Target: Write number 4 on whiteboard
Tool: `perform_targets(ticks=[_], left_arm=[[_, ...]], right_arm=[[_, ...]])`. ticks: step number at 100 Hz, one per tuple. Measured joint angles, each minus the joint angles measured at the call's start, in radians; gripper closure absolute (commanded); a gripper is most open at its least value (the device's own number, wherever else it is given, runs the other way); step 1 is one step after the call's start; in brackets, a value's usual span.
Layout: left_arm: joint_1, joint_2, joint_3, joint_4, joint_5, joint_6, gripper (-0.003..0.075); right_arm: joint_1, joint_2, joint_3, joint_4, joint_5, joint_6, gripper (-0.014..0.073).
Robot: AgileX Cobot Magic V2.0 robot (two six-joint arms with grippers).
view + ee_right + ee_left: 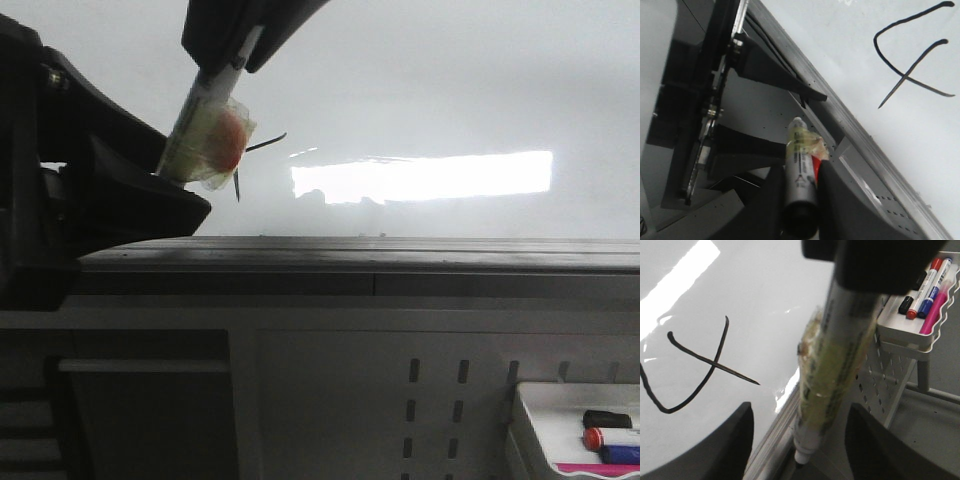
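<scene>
The whiteboard is glossy, with a grey edge rail along its near side. A black number 4 is drawn on it; it also shows in the right wrist view, and only as short strokes in the front view. My right gripper is shut on a taped marker, reaching in from above in the front view. The marker slants down, and its tip is over the rail, off the white surface. My left gripper is open, its fingers standing wide on either side of the marker without touching it.
A small white tray with several coloured markers hangs at the lower right; it also shows in the left wrist view. A perforated grey panel runs below the rail. The left arm's dark body fills the left side.
</scene>
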Motion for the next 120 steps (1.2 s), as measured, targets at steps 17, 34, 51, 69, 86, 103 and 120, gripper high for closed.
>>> perform_targets(ticks=[17, 34, 51, 69, 86, 103, 120], left_arm=[[-0.002, 0.008, 0.000, -0.007, -0.024, 0.000, 0.0737], [-0.005, 0.009, 0.000, 0.008, -0.028, 0.010, 0.0741], [-0.005, 0.009, 0.000, -0.015, -0.028, 0.014, 0.0741], [-0.006, 0.009, 0.000, -0.209, 0.011, 0.006, 0.0741], [0.018, 0.009, 0.000, -0.500, 0.075, 0.000, 0.0741], [0.130, 0.009, -0.044, -0.667, 0.147, 0.000, 0.0741], [0.216, 0.009, -0.123, -0.775, 0.286, -0.001, 0.0741]], right_arm=[[0.000, 0.000, -0.002, 0.002, 0.011, 0.000, 0.0658], [0.000, 0.000, -0.006, 0.002, 0.007, 0.000, 0.0654], [0.000, 0.000, -0.006, 0.002, 0.002, -0.004, 0.0312], [0.000, 0.000, -0.007, -0.025, 0.011, -0.010, 0.0071], [0.000, 0.000, -0.007, -0.056, 0.019, -0.010, 0.0146], [0.000, 0.000, -0.007, -0.067, 0.039, -0.011, 0.0158], [0.000, 0.000, -0.007, -0.068, 0.049, -0.011, 0.0158]])
